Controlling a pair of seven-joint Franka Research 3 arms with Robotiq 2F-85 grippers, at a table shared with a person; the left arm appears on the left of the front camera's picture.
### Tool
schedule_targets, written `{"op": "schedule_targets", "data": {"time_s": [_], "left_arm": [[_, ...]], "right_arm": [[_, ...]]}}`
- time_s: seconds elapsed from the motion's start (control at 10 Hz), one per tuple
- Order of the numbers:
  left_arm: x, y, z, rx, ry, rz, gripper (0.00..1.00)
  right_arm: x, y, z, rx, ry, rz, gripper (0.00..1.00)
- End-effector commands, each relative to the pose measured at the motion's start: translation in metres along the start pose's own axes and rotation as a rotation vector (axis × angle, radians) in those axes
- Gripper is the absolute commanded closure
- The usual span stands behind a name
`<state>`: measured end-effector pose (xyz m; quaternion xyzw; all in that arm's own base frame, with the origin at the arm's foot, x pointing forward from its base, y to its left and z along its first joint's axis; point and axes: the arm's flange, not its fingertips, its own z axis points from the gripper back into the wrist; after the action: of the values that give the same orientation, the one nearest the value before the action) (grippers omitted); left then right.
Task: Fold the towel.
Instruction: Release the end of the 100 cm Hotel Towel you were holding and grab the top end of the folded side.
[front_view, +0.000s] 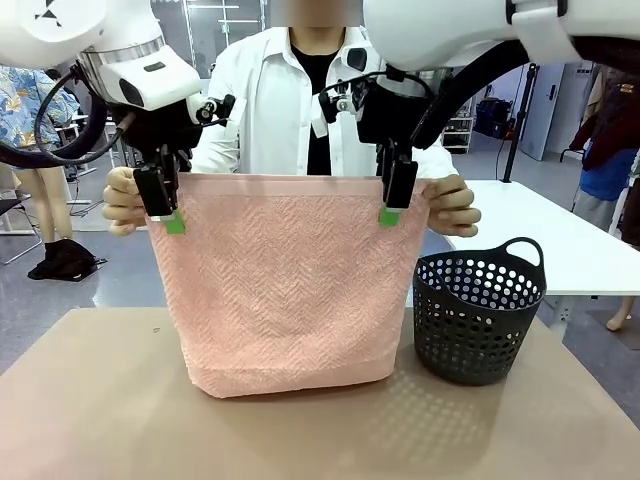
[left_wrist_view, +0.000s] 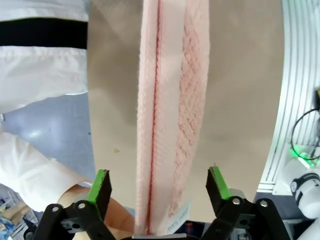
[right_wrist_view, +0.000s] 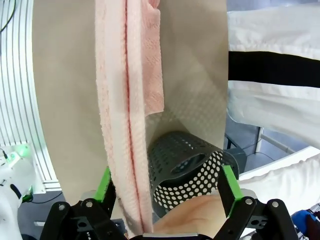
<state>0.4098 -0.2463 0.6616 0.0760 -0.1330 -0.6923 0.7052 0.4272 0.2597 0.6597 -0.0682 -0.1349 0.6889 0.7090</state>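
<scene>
Salmon-pink towel (front_view: 285, 290) is held up by person, just beside black mesh basket (front_view: 478, 310), lower hem on surface (front_view: 100, 400). Left gripper (front_view: 165, 212) is set over top corner far from basket, right gripper (front_view: 393, 205) over corner near basket. Fingers (left_wrist_view: 102, 187) are spread astride doubled edge, nothing pinched. Both layers should be caught evenly, person's hand (front_view: 455, 207) avoided.

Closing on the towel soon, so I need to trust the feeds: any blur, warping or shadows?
Left wrist view: the towel is crisp farther off, soft close to the left gripper. Right wrist view: same near the lens, the metal rail bows from wide-angle distortion. Front view: sharp, evenly lit; the laundry basket throws a dotted shadow.
</scene>
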Motion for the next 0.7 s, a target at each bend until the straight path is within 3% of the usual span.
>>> {"op": "schedule_targets", "data": {"time_s": [0.0, 0.1, 0.2, 0.4, 0.5, 0.6], "left_arm": [[-0.0047, -0.0003, -0.0064, -0.016, -0.004, 0.012, 0.6], [-0.0044, -0.0004, -0.008, -0.028, -0.008, 0.007, 0.9], [-0.0045, -0.001, -0.0081, -0.03, -0.008, 0.006, 1.0], [-0.0052, -0.0011, -0.0074, -0.035, -0.007, 0.009, 1.0], [-0.0052, -0.0009, -0.0079, -0.037, -0.006, 0.01, 0.98], [-0.0047, -0.0007, -0.0076, -0.039, -0.002, 0.012, 1.0]], "right_arm": [[-0.004, -0.0005, -0.0009, 0.019, -0.008, 0.006, 0.45], [-0.0034, 0.0004, -0.0024, 0.022, -0.001, 0.002, 0.6], [-0.0028, 0.0012, -0.0028, 0.023, 0.003, 0.003, 1.0], [-0.0023, 0.0019, -0.0026, 0.026, -0.004, 0.002, 1.0], [-0.0027, 0.0016, -0.0031, 0.031, -0.003, -0.001, 0.88], [-0.0032, 0.0012, -0.0022, 0.035, -0.004, -0.006, 0.97]]}}
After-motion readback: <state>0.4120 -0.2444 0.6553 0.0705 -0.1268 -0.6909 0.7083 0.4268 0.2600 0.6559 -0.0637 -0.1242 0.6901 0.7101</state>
